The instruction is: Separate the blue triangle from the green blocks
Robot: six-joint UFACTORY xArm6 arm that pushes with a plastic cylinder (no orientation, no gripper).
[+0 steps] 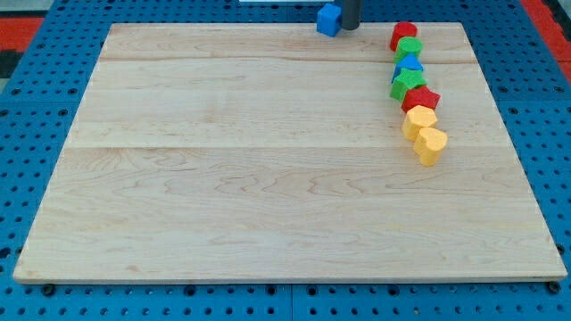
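1. Up at the view's top edge sits my tip (351,27), the lower end of a dark rod cut off by the frame; with no gripper on this arm, nothing opens, closes or holds.
2. Just left of my tip, and seemingly touching it, is a blue block (329,19), roughly cube-shaped, on the far edge of the counter (268,178).
3. Over on the view's right a chain of blocks runs down from the top: a red block (403,35) first, then a green block (409,49) pressed against it.
4. Next comes the blue triangle (410,64), wedged between that green block above and a green star-like block (408,84) below, touching both.
5. Below the star, a red star-shaped block (420,98), then a yellow block (418,119) and a yellow heart-like block (430,144) close the chain.
6. My tip stands well apart from the blue triangle, up and to the view's left of the chain.
7. No brand, label or writing can be read anywhere.
8. Pale wooden planks with fine grain make up the counter, seams running left to right.
9. Around it lies a blue pegboard (36,134) dotted with holes, with red patches (18,22) in the view's top corners.
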